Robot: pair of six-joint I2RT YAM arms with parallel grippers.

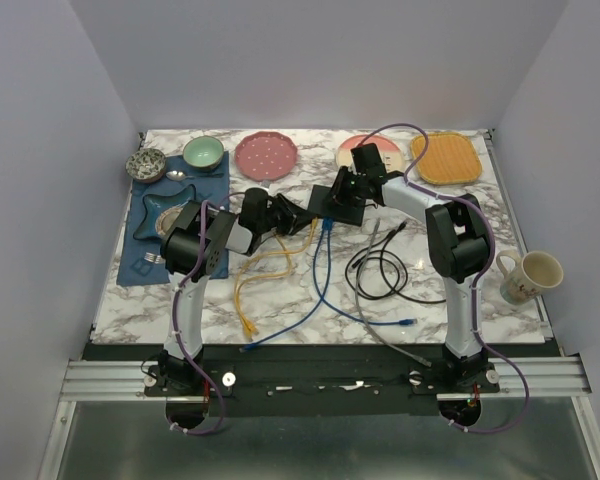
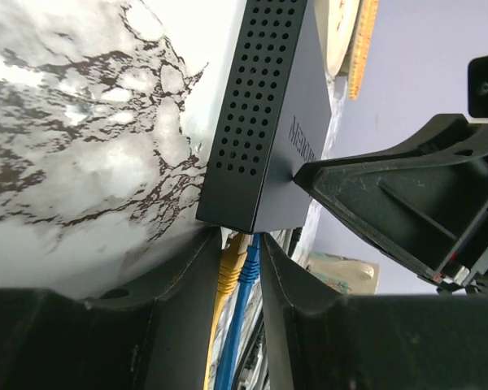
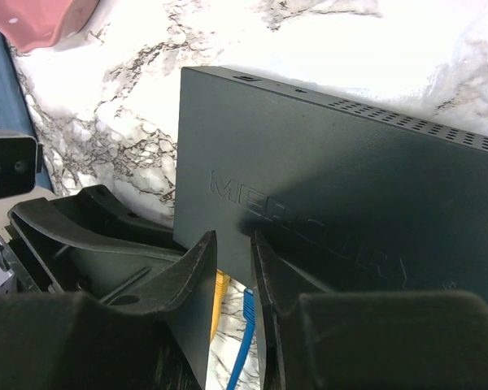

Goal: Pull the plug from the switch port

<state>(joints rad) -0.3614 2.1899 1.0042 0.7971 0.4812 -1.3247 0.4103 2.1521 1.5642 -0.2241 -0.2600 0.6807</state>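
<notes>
The switch (image 1: 327, 203) (image 2: 264, 106) (image 3: 325, 179) lies flat on the marble at mid-table. A yellow plug (image 2: 232, 256) and a blue plug (image 2: 250, 262) sit side by side in its sockets. My left gripper (image 1: 302, 222) (image 2: 242, 241) reaches in from the left and is closing on both plugs, one finger beside each, right at the switch's edge. My right gripper (image 1: 348, 195) (image 3: 234, 240) rests its fingertips on the switch's top near that same edge, jaws a little apart with nothing between them. Its finger (image 2: 374, 195) touches the top face in the left wrist view.
The yellow cable (image 1: 255, 275) and blue cable (image 1: 325, 265) trail toward the near edge, beside a coiled black cable (image 1: 380, 270). A mug (image 1: 528, 275) stands at right. Plates (image 1: 266, 153) (image 1: 446, 157), bowls (image 1: 203, 152) and a blue mat (image 1: 145, 260) fill the back and left.
</notes>
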